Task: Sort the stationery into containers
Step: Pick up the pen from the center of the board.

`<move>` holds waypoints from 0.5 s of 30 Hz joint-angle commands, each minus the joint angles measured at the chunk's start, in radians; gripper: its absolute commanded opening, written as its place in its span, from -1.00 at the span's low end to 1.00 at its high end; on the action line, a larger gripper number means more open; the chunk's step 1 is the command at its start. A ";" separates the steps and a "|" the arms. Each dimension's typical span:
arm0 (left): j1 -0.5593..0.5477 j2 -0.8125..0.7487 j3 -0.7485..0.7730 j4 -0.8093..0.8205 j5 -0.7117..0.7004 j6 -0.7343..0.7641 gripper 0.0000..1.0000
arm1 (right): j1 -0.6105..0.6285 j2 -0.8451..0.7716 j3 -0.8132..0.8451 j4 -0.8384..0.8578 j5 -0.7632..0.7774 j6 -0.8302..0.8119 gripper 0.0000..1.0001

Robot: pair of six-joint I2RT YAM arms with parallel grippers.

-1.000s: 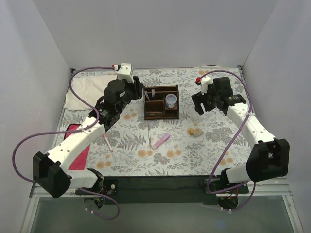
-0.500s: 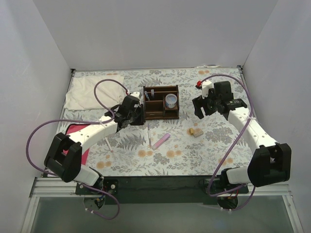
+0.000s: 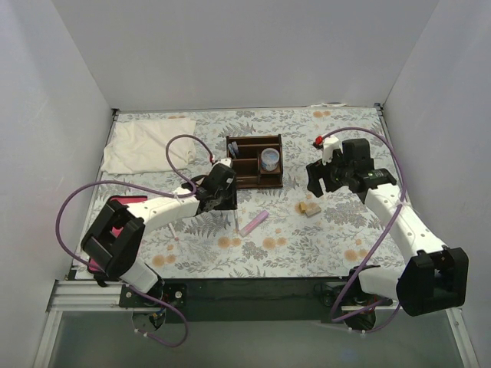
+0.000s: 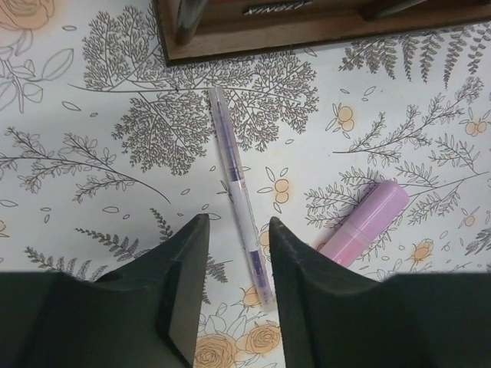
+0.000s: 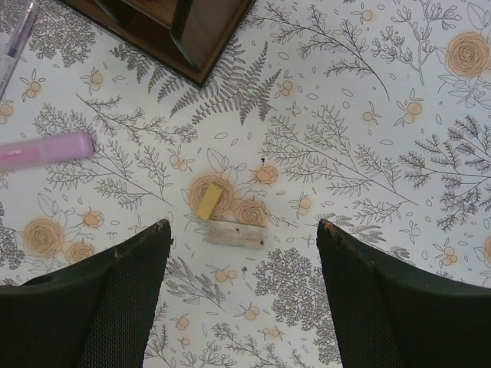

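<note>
Purple pen (image 4: 239, 222) lies flat on the floral desk (image 3: 192, 253), just in front of the brown organiser (image 3: 254, 162). Its clear-capped end points at the organiser's front wall w/o touching it. Left tool (image 4: 236, 230) is low over the pen's near half, open to a moderate gap. One finger sits on each side of the barrel and the pen runs up through the gap. Can't tell if either finger touches the pen. Nothing is gripped.

Pink bar (image 4: 364, 222) lies at a slant just right of the pen's near end, apart from it. It's also outside the left tool's right finger.

In the top view, the organiser has a bluish cup (image 3: 268, 159) upright in its right-hand compartment. A couple of dark pens (image 3: 232, 148) lean in the rear-left one.

Right of the organiser, on the desk, is the tan block (image 5: 234, 234), w/ a smaller yellow bit (image 5: 209, 201) just beside its left end. Right tool (image 5: 243, 226) hangs above these two, opened wide, one finger well out to each side. It touches nothing and holds nothing.

White cloth (image 3: 149, 146) lies folded at the far-left corner of the desk.
</note>
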 commanded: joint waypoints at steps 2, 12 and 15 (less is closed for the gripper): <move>-0.052 0.026 -0.018 0.002 -0.080 -0.060 -0.11 | -0.004 -0.048 -0.006 0.023 -0.058 0.063 0.64; -0.069 0.133 0.039 -0.021 -0.106 -0.051 -0.25 | -0.004 -0.071 -0.015 0.032 -0.083 0.094 0.65; -0.069 0.157 0.051 -0.025 -0.102 -0.047 -0.28 | -0.006 -0.080 -0.024 0.031 -0.080 0.092 0.66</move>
